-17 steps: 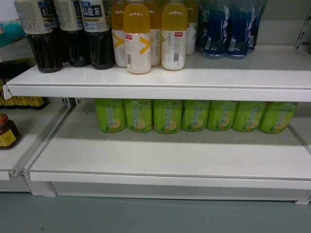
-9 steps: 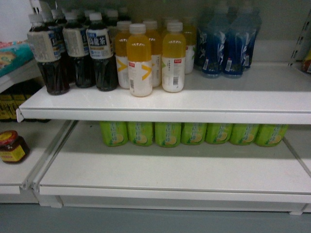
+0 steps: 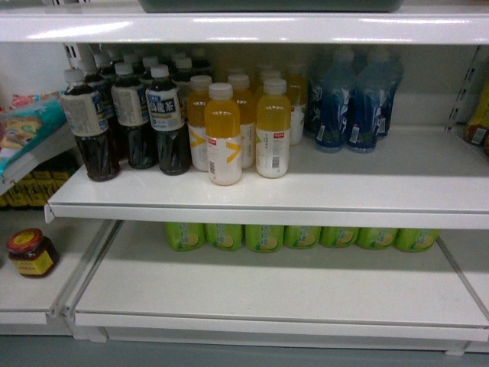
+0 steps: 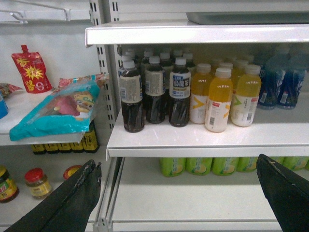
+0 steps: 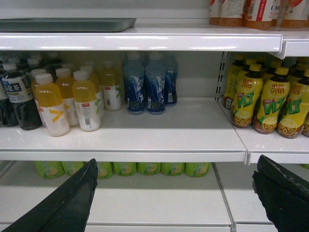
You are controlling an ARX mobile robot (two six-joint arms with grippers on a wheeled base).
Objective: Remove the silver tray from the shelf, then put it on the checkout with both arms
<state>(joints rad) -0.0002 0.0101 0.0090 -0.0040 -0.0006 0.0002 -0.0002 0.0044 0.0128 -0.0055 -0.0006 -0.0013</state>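
The silver tray (image 5: 67, 24) rests on the shelf (image 5: 140, 41) above both grippers, left (image 4: 178, 193) and right (image 5: 176, 195), jaws spread apart, empty.

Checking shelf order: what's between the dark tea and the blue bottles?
Orange bottles sit between tea and blue bottles, clearest in head view.
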